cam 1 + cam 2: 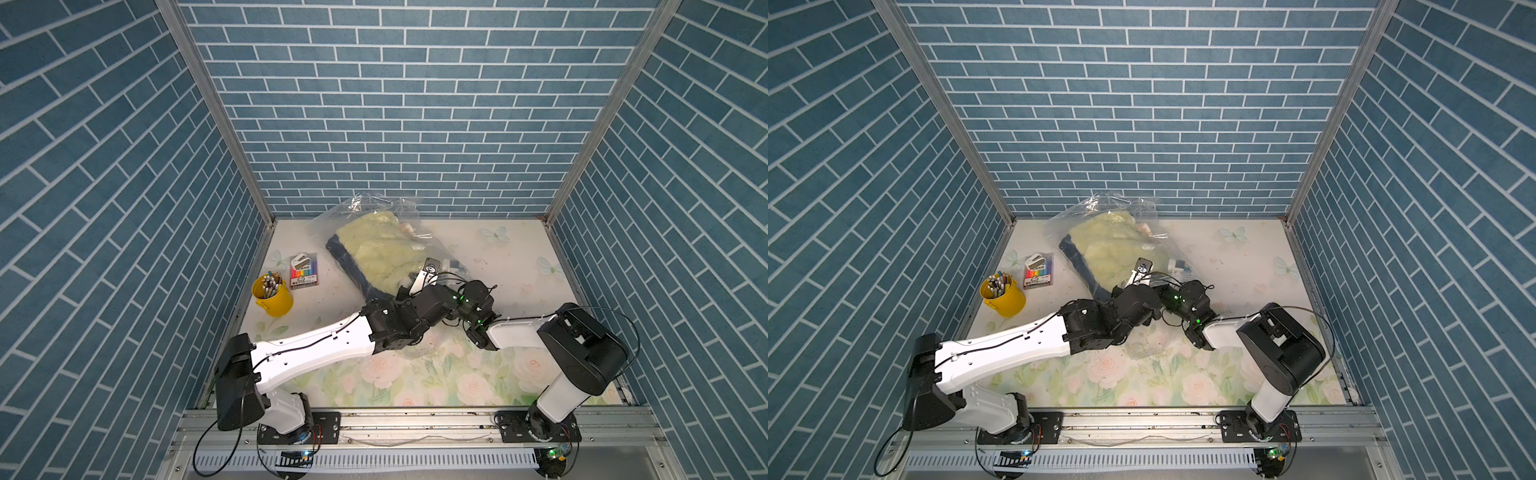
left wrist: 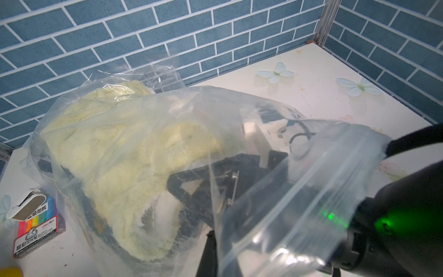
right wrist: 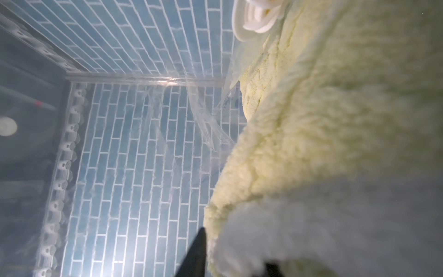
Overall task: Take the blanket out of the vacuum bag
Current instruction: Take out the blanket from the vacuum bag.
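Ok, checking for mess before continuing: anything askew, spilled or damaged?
Nothing spilled or torn that I can see. The bag lies diagonally, its far end crumpled by the back wall; the pen cup stands upright.

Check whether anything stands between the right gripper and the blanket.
Nothing visible does. The right gripper is inside the vacuum bag, so no plastic separates them, and the blanket lies right against its fingers in the right wrist view.

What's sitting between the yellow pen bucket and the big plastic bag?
A pack of coloured markers lies between the yellow bucket and the vacuum bag, seen in both top views.
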